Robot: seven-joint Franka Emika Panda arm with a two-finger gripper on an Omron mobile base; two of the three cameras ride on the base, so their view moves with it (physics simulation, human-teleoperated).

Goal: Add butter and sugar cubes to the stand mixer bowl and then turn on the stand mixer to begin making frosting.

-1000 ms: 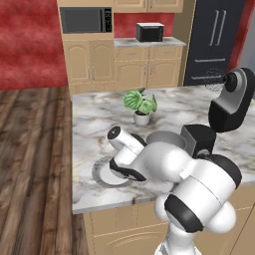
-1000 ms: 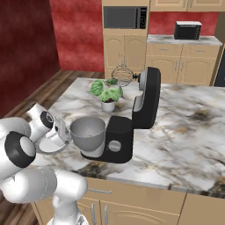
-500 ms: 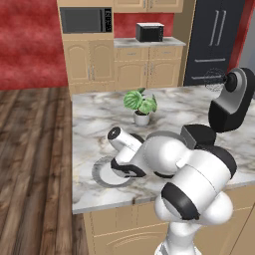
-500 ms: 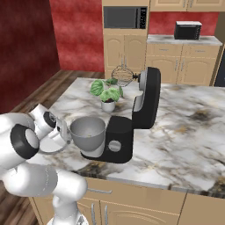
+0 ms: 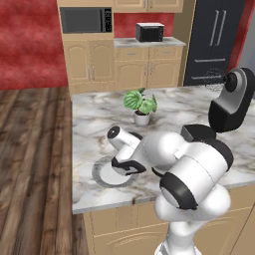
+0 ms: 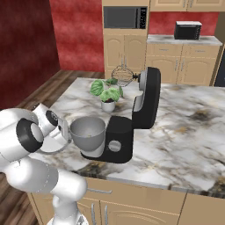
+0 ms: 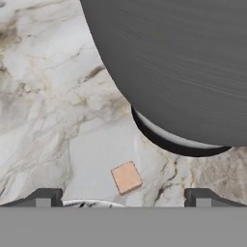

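The end effector (image 7: 123,198) hangs low over the table (image 7: 43,96) with its fingers spread wide, holding nothing. A sugar cube (image 7: 126,177) lies flat on the table just ahead of the fingertips (image 7: 43,198), between them. Beyond the cube stands the bowl (image 7: 178,62), seated on the mixer (image 6: 132,123).

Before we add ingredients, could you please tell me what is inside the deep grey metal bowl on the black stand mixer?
The deep grey metal bowl on the black stand mixer shows only bare inner wall from the right base view; its bottom is hidden by the rim.
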